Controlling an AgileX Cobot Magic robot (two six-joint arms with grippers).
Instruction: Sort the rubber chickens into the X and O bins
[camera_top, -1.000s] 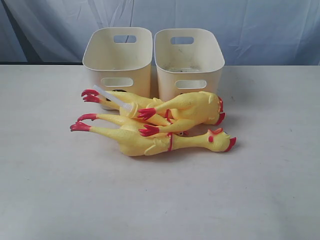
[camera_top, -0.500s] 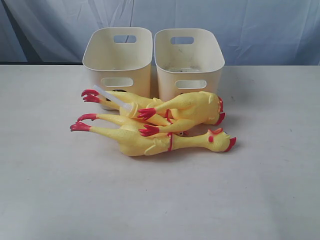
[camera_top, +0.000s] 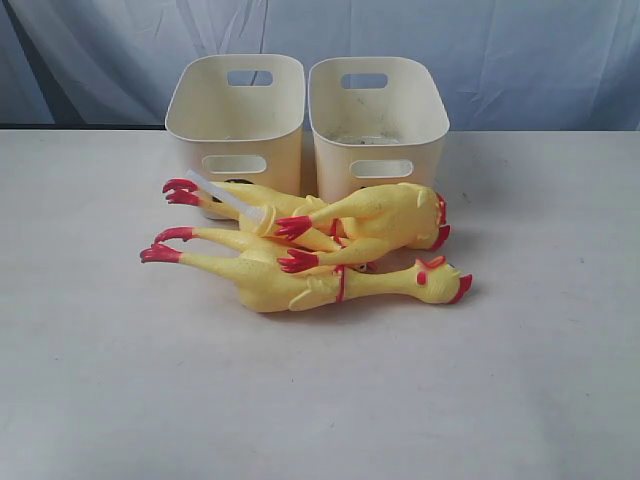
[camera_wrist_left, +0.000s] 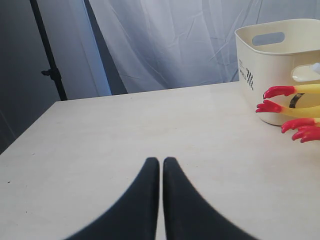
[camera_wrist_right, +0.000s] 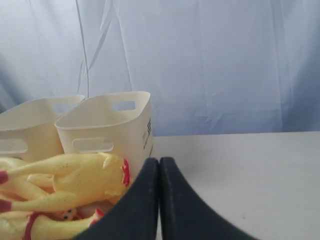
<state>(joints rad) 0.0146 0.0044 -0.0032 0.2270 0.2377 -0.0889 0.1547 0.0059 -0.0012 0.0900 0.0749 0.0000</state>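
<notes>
**A:** And there they were: three rubber chickens heaped on the worktop, hard against the fronts of the two bins, red feet out left, heads out right.

**B:** Neither arm showed in the exterior view. The left end effector had its fingers pressed together on nothing, over bare worktop out beyond the feet. The right end effector was the same, closed and empty, near the heads.

**A:** Which bin was the X?

**B:** I couldn't tell. The chickens lay across the front walls of both the left bin and the right bin.

**A:** So what did the first pick call for?

**B:** Opening up first, I reckoned. The front chicken looked the one to take, being nearest and least tangled. A grip across the slim body near the neck band seemed safer than one on the floppy legs. It needed a straight lift clear of its neighbours before any swing. Each chicken looked longer than a bin, so it would have to go in tilted, one end first.
</notes>
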